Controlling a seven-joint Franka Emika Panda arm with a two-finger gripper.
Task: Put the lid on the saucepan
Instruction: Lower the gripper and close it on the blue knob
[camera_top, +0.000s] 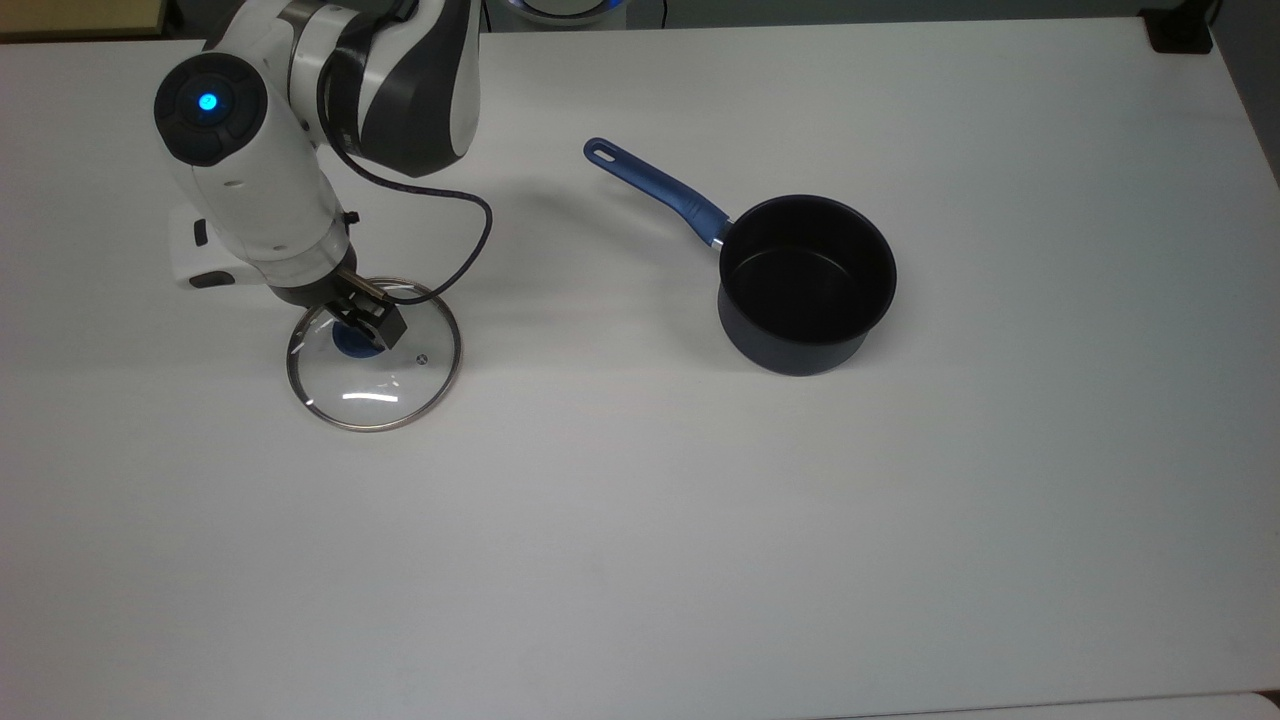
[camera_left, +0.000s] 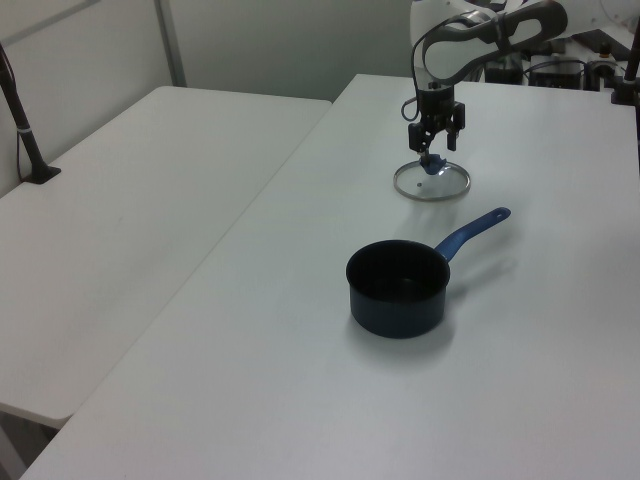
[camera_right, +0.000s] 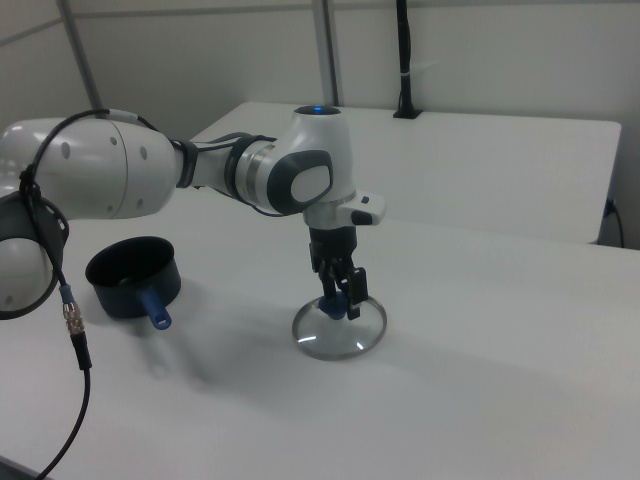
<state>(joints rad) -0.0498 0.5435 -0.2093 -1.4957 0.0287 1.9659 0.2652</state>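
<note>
The lid (camera_top: 375, 385), clear glass with a metal rim, sits at the top view's left on the white table (camera_top: 640, 560). My gripper (camera_top: 362, 322) points down over its centre, fingers open around the blue knob (camera_top: 350, 343). The lid (camera_right: 340, 335) looks level, at or barely above the tabletop, with the gripper (camera_right: 338, 300) on its knob. The saucepan (camera_top: 806, 280), dark and empty, stands upright to the top view's right, well apart from the lid, its blue handle (camera_top: 655, 185) pointing up-left. The left view has the saucepan (camera_left: 397, 288) nearer than the lid (camera_left: 432, 182) and gripper (camera_left: 434, 152).
A second white table (camera_left: 130, 200) adjoins at the left view's left, with a black post (camera_left: 20, 110) on it. A black block (camera_top: 1180, 30) sits at the top view's top right corner. A dark cable (camera_top: 470, 240) loops from the arm beside the lid.
</note>
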